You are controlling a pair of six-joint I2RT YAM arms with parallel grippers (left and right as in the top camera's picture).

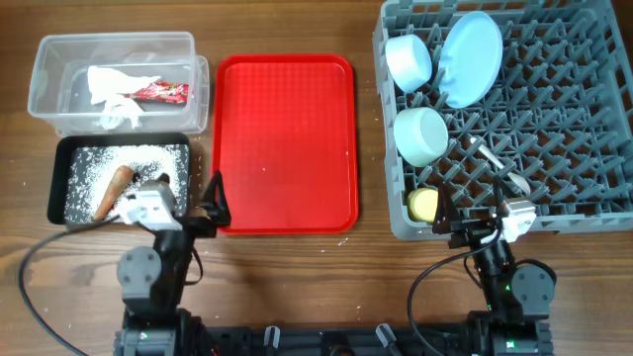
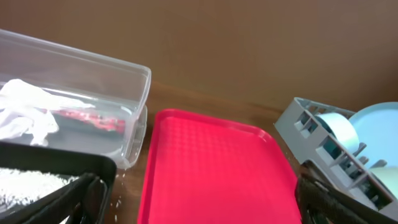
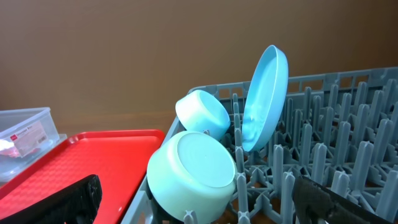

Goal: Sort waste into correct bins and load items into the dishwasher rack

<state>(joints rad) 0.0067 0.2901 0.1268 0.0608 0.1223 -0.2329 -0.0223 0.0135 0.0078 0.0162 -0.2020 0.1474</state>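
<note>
We judge the task all but complete. The dishwasher rack point(image 1: 579, 119) stands at the right and holds every item. The red tray point(image 1: 287, 143), centre, carries only a pale speck or two, too small to identify. The clear tub point(image 1: 114, 40), far left, and the black tray point(image 1: 57, 178), just near of it, hold the waste.

The plate point(image 1: 471, 57) stands on edge among the pegs in the rack's far-left part, tilted, its hollow face turned left toward the bowls. The blue-white bowl point(image 1: 408, 59) lies just left of it and the mint bowl point(image 1: 420, 135) nearer; both are tipped over, bases toward the right.

The left gripper point(image 2: 198, 183) hovers by the red tray's near-left corner, jaws spread wide, nothing between them. The right gripper point(image 3: 196, 183) hangs at the rack's near edge, likewise spread wide and empty.

The yellow cup point(image 1: 423, 205) sits in the rack's near-left corner. The carrot-like root point(image 1: 113, 191) lies in the black tray, long axis near-left to far-right; which end is the tip we cannot tell. The wrapper point(image 1: 158, 92) lies in the tub, long axis left to right, beside the tissue point(image 1: 114, 91). The spoon point(image 1: 499, 168) rests on the pegs right of the mint bowl, long axis far-left to near-right. The rice grains point(image 1: 129, 156) are spread over the black tray. The brown lump we cannot make out.

What is left, in our judgement, is at most stray specks.
</note>
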